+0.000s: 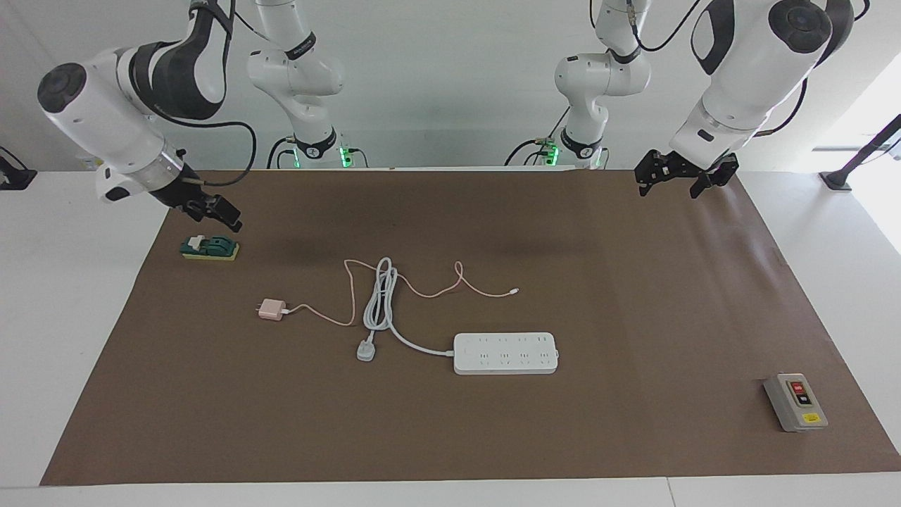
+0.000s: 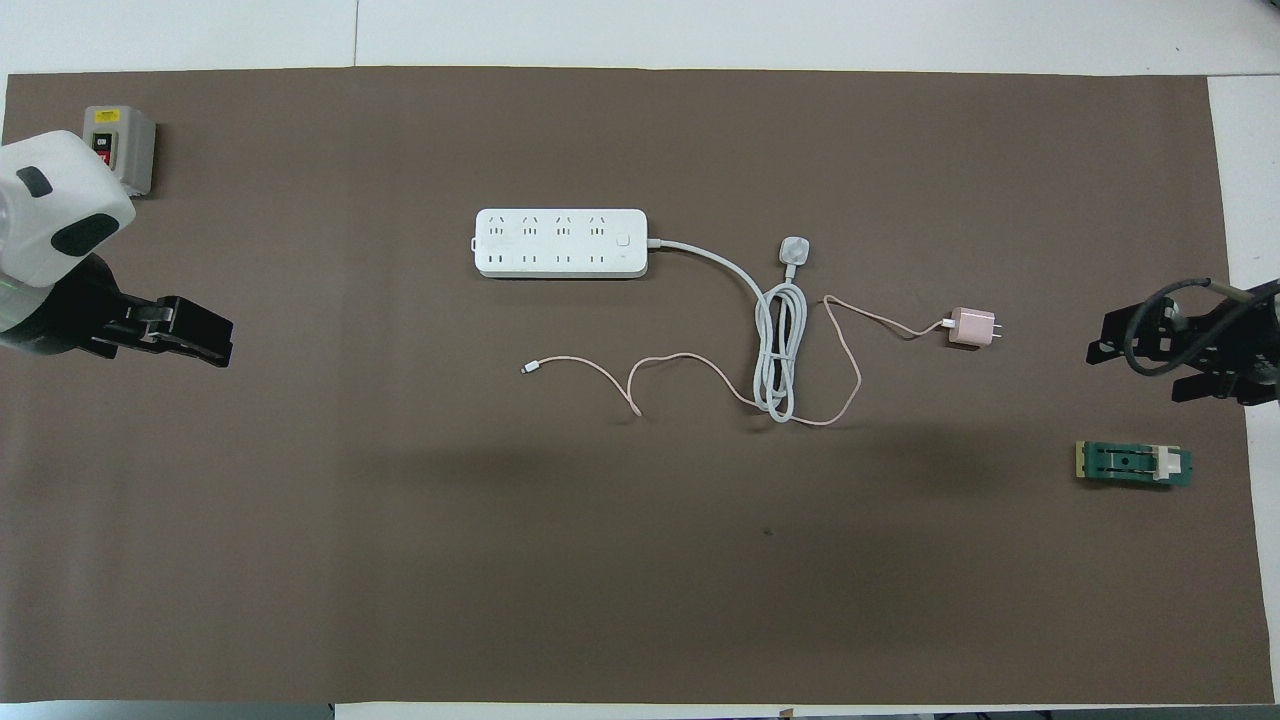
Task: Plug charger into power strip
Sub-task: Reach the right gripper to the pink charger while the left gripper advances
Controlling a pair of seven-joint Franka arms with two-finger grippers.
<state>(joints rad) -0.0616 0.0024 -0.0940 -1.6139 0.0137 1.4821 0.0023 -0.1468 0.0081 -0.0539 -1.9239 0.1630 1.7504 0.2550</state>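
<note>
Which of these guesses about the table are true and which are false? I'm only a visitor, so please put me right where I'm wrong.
1. The charger is already plugged into the power strip. False: it lies apart on the mat, toward the right arm's end.
2. The charger's pink cable crosses the strip's bundled white cord. True.
3. The left gripper holds the charger. False: it hangs over the mat's edge, holding nothing.
4. The grey box sits farther from the robots than the strip. True.
5. The right gripper is over the power strip. False: it is by the green switch.
</note>
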